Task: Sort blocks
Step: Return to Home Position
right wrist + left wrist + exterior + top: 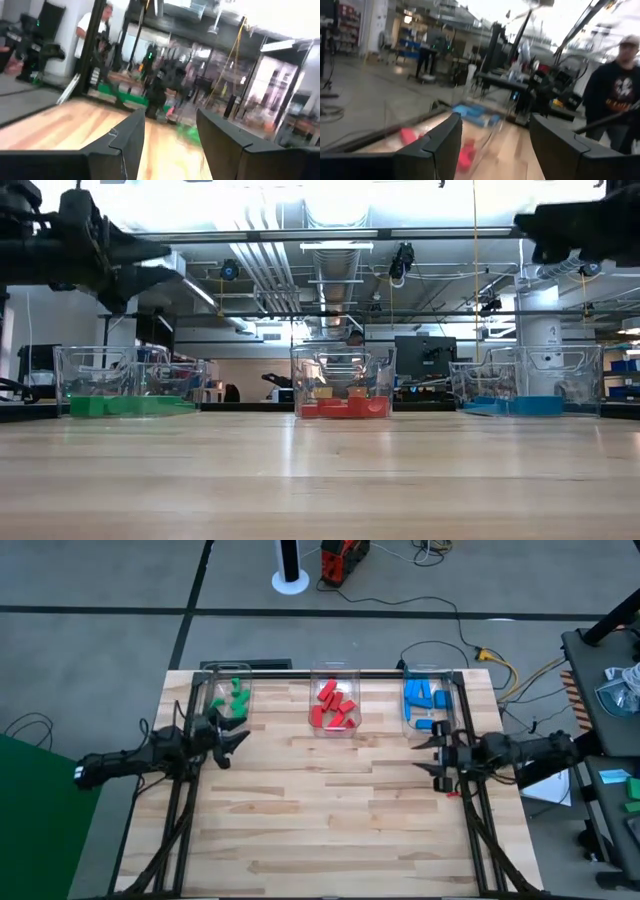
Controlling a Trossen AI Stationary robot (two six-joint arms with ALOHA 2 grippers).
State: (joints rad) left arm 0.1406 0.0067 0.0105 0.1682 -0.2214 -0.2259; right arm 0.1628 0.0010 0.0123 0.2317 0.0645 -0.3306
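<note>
Three clear bins stand along the table's far edge. The left bin [231,700] holds green blocks [237,697], the middle bin [333,700] red blocks [334,707], the right bin [427,700] blue blocks [425,698]. My left gripper [240,735] hovers open above the table just near of the green bin, fingers pointing right, nothing between them [492,145]. My right gripper [422,755] hovers open near the blue bin, fingers pointing left, also with nothing between them [170,140]. Both ride well above the tabletop in the low view.
The wooden tabletop [330,810] stretches bare toward the near edge. Black frame rails [180,800] run along the left and right sides. A person [612,85] stands beyond the table's right side; cables and a workbench [600,690] lie there too.
</note>
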